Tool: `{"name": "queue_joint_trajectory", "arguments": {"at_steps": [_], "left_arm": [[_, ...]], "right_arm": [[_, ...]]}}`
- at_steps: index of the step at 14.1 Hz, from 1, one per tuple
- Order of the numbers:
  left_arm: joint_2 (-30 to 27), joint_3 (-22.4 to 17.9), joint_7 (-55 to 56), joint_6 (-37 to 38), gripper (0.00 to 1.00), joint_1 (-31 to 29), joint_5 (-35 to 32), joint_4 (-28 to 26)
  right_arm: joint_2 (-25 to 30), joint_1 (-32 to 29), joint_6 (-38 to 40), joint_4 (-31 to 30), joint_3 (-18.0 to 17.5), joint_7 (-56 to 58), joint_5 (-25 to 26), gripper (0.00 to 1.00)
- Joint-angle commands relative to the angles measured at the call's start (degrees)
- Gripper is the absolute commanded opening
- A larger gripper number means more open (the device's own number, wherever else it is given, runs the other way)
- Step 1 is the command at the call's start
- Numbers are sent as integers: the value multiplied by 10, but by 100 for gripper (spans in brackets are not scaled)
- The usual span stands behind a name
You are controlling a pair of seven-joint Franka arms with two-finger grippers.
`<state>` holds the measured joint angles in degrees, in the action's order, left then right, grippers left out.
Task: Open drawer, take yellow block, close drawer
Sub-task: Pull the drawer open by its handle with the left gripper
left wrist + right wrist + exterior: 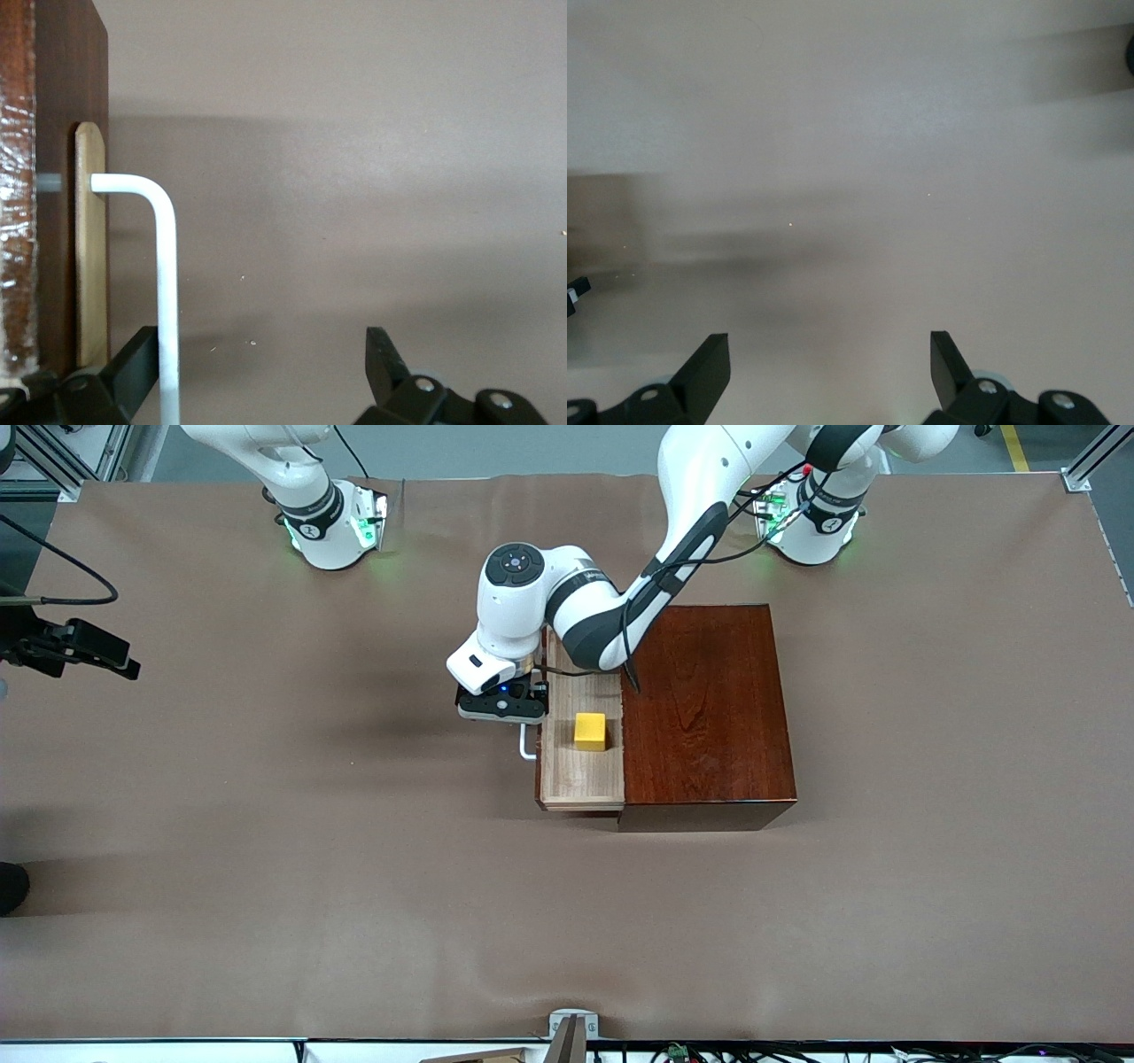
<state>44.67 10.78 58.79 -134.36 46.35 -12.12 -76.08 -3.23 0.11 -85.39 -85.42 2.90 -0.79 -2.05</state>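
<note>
The dark reddish-brown box [709, 708] stands mid-table with its drawer [580, 775] pulled out toward the right arm's end. The yellow block [590, 731] rests on the drawer's pale wood floor. My left gripper [502, 707] hangs over the white handle [528, 746], in front of the drawer. In the left wrist view this gripper [263, 345] is open, and the handle bar [166, 292] runs just inside one finger [142, 350], by the drawer front [71, 88]. My right gripper [830, 347] is open over bare table, holding nothing, and at the edge of the front view.
The left arm's forearm [611, 615] crosses above the box's corner and the drawer's end nearest the robots. The right gripper [80, 651] with a cable sticks in at the table's edge at the right arm's end. Brown table covering [354, 868] stretches all around the box.
</note>
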Motion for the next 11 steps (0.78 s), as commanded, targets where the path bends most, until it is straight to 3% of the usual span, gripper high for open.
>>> {"name": "queue_joint_trajectory", "arguments": {"at_steps": [1,7,11], "left_arm": [[13,5,10,-31,100,9,20,22],[-12,6,10,47,100,2,40,35],[-65,6,7,133,100,-12,64,35]], "right_arm": [[-9,3,-7,4,-2,-7,-5,100],[-24,23,-20,4,-2,-14,-20,100],[-48,43,-32,5,-2,-13,-34,100]]}}
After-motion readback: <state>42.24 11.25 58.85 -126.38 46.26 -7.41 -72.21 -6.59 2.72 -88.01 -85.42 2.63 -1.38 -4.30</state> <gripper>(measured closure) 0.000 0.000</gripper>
